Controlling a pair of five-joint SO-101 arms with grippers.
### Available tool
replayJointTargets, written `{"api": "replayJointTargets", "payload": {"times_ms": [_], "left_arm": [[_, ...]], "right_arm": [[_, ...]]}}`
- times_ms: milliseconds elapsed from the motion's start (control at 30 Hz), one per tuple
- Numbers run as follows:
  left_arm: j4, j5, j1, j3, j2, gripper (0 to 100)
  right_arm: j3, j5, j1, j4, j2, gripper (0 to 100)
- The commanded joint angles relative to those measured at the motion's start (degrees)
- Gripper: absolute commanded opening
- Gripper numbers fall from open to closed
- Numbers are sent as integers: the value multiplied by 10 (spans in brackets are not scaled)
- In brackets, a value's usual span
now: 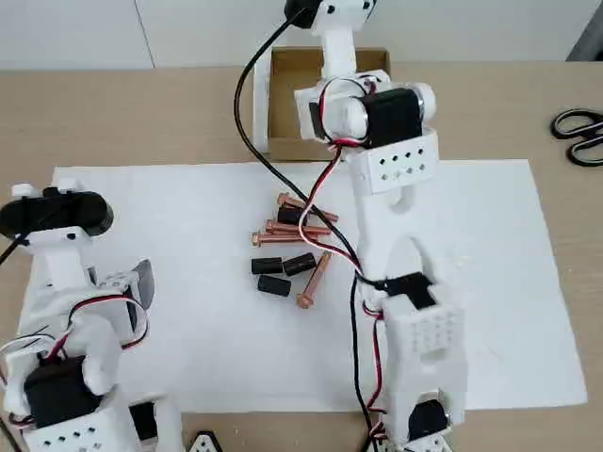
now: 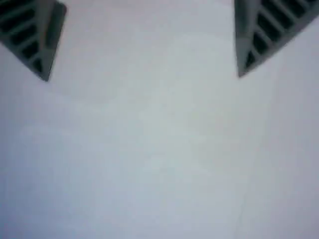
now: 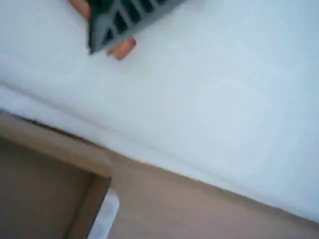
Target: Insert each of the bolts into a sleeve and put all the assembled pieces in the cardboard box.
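Left gripper [image 2: 142, 77] is hanging at lower left over the white paper [image 1: 188, 311], jaws spread wide, holding nothing. Right gripper [image 1: 313, 9] is hovering above the cardboard box [image 1: 287, 113], top centre. Grip: cannot tell. A copper piece [image 3: 122, 49] is showing against it. Bolts [image 1: 301, 227] and sleeves [image 1: 267, 266] are lying mixed mid-frame.

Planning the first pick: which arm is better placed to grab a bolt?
Probably right. Its arm stands beside the bolts, one close in its wrist view; the left tool is open over bare paper, off the pile.
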Motion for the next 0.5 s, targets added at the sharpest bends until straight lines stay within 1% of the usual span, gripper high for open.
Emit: {"api": "replayJointTargets", "payload": {"times_ms": [0,133,233,333,400,467], "left_arm": [[-11,4,-2,-2,-3,229],[-11,4,-1,-2,-1,229],[-12,4,-3,-2,-4,228],[-13,4,-4,-6,-4,228],[-14,4,-4,-7,-4,228],[-17,4,-19,-9,-4,228]], "right_arm": [[175,5,0,7,-167,197],[366,5,-7,5,-263,198],[487,5,-47,3,-298,201],[536,4,-99,-14,-320,213],[557,4,-105,-16,-322,223],[586,4,-103,-46,-310,227]]}}
